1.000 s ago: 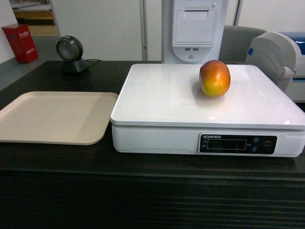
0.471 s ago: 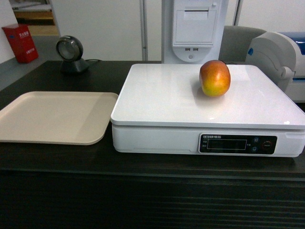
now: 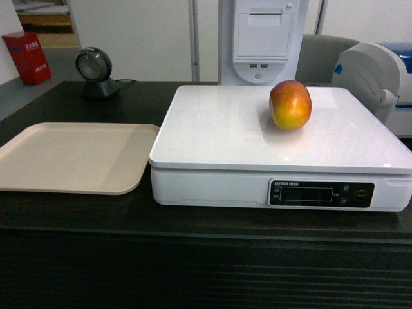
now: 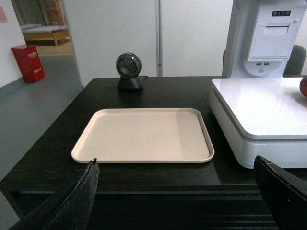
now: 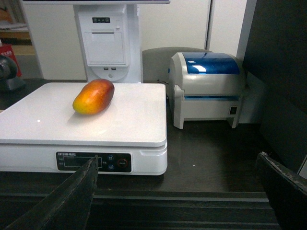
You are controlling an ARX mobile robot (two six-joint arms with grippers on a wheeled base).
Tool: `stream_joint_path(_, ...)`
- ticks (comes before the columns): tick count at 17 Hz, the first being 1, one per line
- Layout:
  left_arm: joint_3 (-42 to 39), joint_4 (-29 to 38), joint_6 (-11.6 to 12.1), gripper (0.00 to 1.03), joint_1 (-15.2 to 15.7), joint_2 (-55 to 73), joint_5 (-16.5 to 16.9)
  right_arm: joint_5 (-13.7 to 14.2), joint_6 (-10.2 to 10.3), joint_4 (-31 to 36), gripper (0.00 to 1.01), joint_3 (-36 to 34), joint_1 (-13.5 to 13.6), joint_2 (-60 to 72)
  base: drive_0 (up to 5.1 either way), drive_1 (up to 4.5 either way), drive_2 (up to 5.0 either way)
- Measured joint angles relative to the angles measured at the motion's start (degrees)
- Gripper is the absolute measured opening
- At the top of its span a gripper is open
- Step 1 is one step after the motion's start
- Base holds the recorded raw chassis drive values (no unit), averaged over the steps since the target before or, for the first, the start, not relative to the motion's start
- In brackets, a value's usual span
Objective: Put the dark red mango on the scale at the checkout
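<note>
The dark red mango (image 3: pixel 290 105) lies on its side on the white platform of the scale (image 3: pixel 244 138), toward two o'clock from the platform's middle in the head view, touching nothing else; its red end points to the back, its orange-yellow end to the front. The scale sits on the dark checkout (image 3: pixel 193 225) counter, its black display strip (image 3: pixel 320 194) facing front. At nine o'clock from the scale, just beside it, lies a beige tray (image 3: pixel 71 158); at eleven o'clock stands a round black scanner (image 3: pixel 94 72).

Neither arm shows in the head view. The left gripper (image 4: pixel 177 191) hangs low before the counter's front edge, level, aimed at the tray, its fingers (image 4: pixel 72 201) spread wide with nothing between; the right gripper (image 5: pixel 177 191) sits likewise low and level, aimed at the scale's front, fingers (image 5: pixel 67 201) spread wide and bare; a white label printer (image 5: pixel 207 88) stands at three o'clock from the scale.
</note>
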Motion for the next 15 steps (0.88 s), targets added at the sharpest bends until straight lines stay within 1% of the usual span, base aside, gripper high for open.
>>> stream_joint_path(15,0.00,-0.02,0.00,0.98,0.00,0.00,0.00,-0.02,0.00,-0.11,0.98,0.00,0.00,0.00,0.0,0.00,0.0)
